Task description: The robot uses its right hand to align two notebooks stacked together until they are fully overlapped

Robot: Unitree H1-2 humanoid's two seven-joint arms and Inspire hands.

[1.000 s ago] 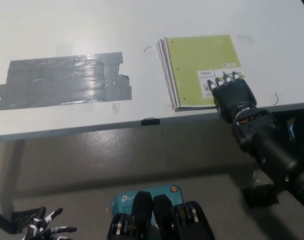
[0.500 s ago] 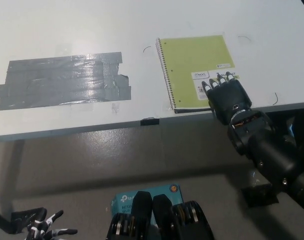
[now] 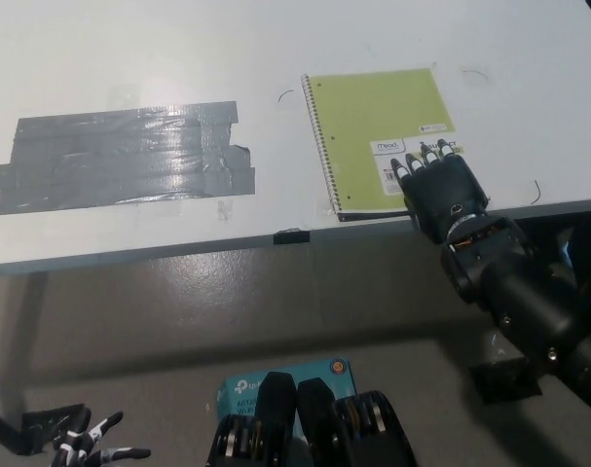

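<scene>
A lime-green spiral notebook (image 3: 373, 122) lies on the white table (image 3: 276, 58), spiral binding on its left side. It covers the notebook under it almost fully; only a thin dark edge shows along the bottom. My black right hand (image 3: 439, 190) rests flat on the notebook's near right corner, fingers spread over the white label, holding nothing. The black left hand (image 3: 91, 450) hangs low at the bottom left, off the table, fingers apart.
A large patch of grey tape (image 3: 120, 156) is stuck to the table's left half. A small black clip (image 3: 291, 235) sits on the table's front edge. A teal box (image 3: 276, 384) lies on the floor below.
The top notebook has slid to the left under my right hand, covering the lower notebook whose pages showed at the left a second ago. The left hand has barely moved.
</scene>
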